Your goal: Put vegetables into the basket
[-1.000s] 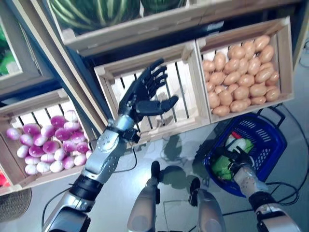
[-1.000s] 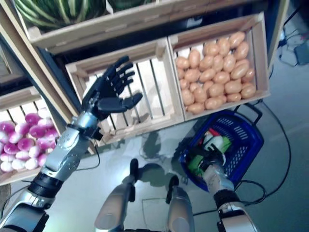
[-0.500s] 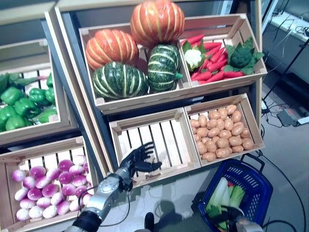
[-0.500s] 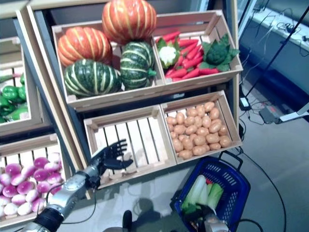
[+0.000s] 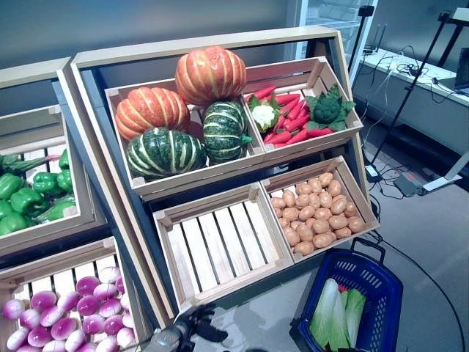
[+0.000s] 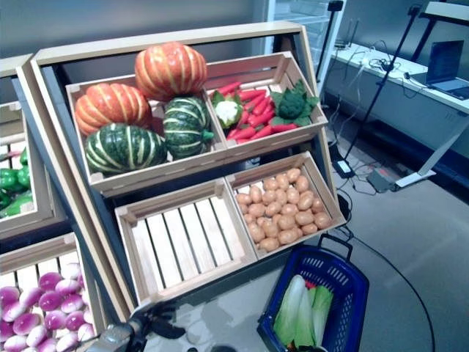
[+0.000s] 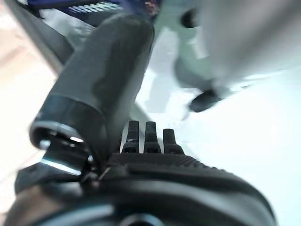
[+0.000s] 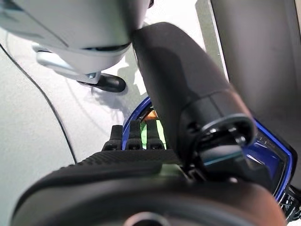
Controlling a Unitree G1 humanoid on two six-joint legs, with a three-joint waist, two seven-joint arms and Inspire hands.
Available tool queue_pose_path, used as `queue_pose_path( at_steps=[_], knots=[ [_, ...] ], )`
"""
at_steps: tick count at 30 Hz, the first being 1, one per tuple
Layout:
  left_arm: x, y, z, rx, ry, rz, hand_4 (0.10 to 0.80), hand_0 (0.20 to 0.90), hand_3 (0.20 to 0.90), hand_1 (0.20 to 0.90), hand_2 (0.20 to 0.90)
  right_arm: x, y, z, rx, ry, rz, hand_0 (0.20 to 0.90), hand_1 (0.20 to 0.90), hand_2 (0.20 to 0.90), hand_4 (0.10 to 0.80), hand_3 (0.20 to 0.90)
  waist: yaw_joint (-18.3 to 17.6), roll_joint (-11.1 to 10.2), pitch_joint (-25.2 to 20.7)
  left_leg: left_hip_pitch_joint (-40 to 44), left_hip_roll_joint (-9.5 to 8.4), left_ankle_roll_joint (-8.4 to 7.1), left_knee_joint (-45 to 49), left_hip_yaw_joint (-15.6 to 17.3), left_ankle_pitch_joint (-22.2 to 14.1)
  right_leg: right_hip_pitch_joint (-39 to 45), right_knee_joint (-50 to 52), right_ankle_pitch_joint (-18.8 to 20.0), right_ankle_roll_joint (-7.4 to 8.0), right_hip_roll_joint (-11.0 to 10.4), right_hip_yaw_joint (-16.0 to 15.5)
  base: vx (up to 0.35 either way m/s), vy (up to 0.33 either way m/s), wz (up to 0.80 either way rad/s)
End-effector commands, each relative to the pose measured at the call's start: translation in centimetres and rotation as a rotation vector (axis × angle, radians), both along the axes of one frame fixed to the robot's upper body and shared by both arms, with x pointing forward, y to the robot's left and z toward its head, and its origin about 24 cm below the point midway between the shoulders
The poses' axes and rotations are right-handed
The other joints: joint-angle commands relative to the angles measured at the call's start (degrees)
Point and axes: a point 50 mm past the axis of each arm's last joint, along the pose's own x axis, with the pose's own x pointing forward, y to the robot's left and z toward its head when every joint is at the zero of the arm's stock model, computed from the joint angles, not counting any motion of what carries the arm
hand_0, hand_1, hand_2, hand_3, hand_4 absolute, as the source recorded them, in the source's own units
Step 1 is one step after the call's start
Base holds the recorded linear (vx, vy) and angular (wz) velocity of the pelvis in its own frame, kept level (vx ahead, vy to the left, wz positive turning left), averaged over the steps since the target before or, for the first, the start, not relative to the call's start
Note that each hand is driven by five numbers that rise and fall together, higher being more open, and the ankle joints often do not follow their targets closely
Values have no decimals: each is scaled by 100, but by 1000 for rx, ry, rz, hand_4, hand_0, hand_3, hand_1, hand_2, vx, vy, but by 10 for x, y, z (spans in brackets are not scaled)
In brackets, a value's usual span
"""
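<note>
The blue plastic basket (image 5: 387,281) stands on the floor at the lower right, below the stand's front. Pale green and white leafy vegetables (image 5: 333,314) lie in it, with a bit of something red beside them. My left hand (image 5: 195,328) is low in front of the stand's empty slatted crate (image 5: 220,248), fingers straight and holding nothing; its wrist view (image 7: 146,139) shows floor past the fingers. My right hand (image 8: 136,162) is over the basket's rim (image 8: 274,151) with fingers straight, and green leaves (image 8: 158,134) show past them.
The wooden vegetable stand (image 5: 88,62) fills the left and middle, with a second stand (image 5: 29,73) to its left. A desk (image 5: 421,73), a tripod leg (image 5: 410,81) and floor cables (image 5: 421,249) are at the right.
The camera has tilted up, so the whole picture shifted. My left hand has dropped from over the empty crate to below its front edge. My right hand has left the eye views.
</note>
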Motion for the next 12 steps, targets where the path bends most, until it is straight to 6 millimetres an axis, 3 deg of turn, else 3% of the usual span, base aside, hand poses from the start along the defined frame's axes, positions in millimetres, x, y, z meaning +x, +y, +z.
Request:
queue_pose_path(
  at_steps=[1, 6, 12],
  knots=[
    [30, 2, 9, 31, -84, 12, 800, 900, 900, 900, 900, 19, 9, 1, -7, -62, 6, 900, 900, 900, 800, 900, 95, -116, 208, 502, 56, -177, 112, 186, -765, -200, -106, 594, 26, -296, -123, 65, 19, 1],
    [6, 9, 0, 64, 10, 43, 800, 900, 900, 900, 900, 18, 12, 0, -6, -53, 22, 900, 900, 900, 800, 900, 128, -116, 179, 581, 47, -169, 71, 150, -798, -138, -123, 568, 31, -308, -154, 68, 15, 4],
    [0, 10, -3, 103, 36, 42, 800, 900, 900, 900, 900, 17, 16, -1, 3, -46, 39, 900, 900, 900, 800, 900, 156, -139, 151, 601, 45, -160, 52, 107, -820, -129, -121, 545, 21, -305, -165, 42, 6, 0]
  ],
)
